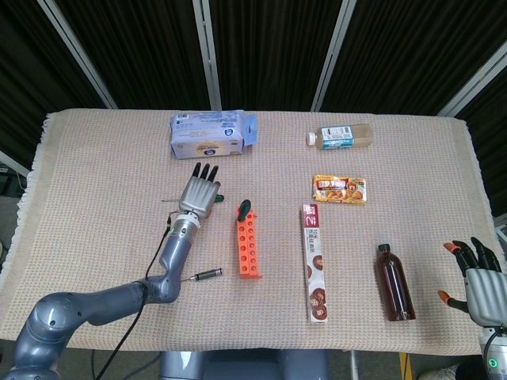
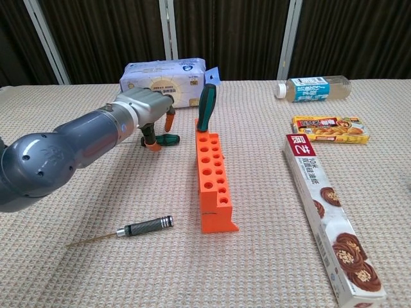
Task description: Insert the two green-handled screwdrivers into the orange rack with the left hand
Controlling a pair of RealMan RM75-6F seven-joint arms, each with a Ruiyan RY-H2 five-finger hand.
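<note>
One green-handled screwdriver (image 2: 206,106) stands upright in the far end hole of the orange rack (image 2: 212,176), also seen from above (image 1: 243,209) in the rack (image 1: 248,248). The second green-handled screwdriver (image 2: 169,138) lies flat on the cloth left of the rack. My left hand (image 1: 202,191) hovers right over it with fingers stretched out and apart, hiding most of its handle in the head view. In the chest view the left hand (image 2: 149,108) reaches down beside the handle with orange fingertips (image 2: 152,145); nothing is gripped. My right hand (image 1: 480,277) hovers at the near right edge, fingers spread.
A black-handled screwdriver (image 1: 207,274) lies near the rack's front end. A tissue pack (image 1: 211,134) sits behind the left hand. Right of the rack are a long biscuit box (image 1: 315,261), a snack packet (image 1: 340,188), a lying drink bottle (image 1: 341,136) and a brown bottle (image 1: 394,283).
</note>
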